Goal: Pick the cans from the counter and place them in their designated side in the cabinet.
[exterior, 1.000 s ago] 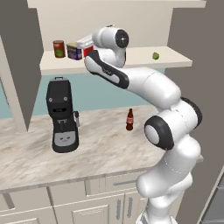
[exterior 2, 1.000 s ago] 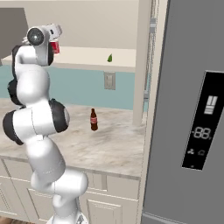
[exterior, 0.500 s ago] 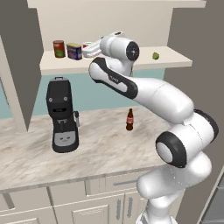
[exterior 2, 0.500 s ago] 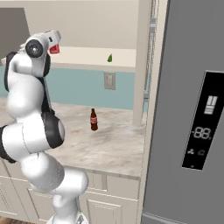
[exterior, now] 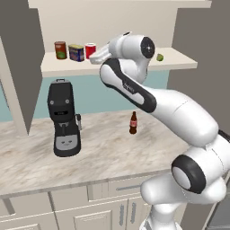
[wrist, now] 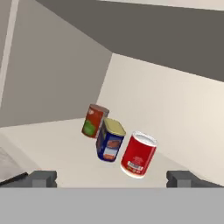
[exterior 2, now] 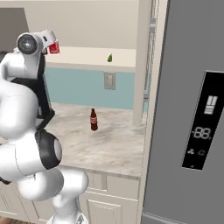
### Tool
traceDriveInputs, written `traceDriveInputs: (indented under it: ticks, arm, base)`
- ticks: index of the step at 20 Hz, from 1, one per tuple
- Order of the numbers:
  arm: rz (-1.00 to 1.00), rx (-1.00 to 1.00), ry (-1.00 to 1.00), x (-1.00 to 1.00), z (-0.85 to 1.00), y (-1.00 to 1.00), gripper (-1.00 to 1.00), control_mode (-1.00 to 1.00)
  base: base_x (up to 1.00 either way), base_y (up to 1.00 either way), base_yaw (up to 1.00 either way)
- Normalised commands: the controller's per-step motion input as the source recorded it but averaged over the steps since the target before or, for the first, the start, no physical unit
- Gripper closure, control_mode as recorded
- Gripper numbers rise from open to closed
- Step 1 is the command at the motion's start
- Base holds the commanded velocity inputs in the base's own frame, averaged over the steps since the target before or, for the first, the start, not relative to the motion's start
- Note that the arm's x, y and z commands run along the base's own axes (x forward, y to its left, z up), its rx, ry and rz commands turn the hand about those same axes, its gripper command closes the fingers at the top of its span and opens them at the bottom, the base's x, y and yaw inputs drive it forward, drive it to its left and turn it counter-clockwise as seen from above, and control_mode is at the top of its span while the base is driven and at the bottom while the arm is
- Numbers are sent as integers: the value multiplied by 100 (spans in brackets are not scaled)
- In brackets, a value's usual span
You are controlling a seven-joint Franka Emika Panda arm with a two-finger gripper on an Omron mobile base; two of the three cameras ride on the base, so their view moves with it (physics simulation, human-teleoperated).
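red can [wrist: 139, 154] on shelf [exterior: 175, 59], gripper [wrist: 111, 178] open

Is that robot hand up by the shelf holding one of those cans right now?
No, nothing is held. The gripper is open, its fingertips apart, and the red can stands free on the cabinet shelf ahead of it.

Coffee machine [exterior: 64, 119], brown bottle [exterior: 133, 123], perhaps lime [exterior: 159, 57]
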Motion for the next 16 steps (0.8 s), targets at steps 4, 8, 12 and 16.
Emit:
traceDriveInputs:
  ticks: [4,8,12,16]
  arm:
    - [3,-9,-6,-86,0,-12,-100,-100]
    - [2,-7,-13,-97,0,-18,-100,-100]
    - [1,-7,-13,-98,0,-18,-100,-100]
    - [1,-7,-10,-96,0,-18,-100,-100]
  base:
    - [0,0,0]
    - [0,0,0]
    - [0,0,0]
    - [0,0,0]
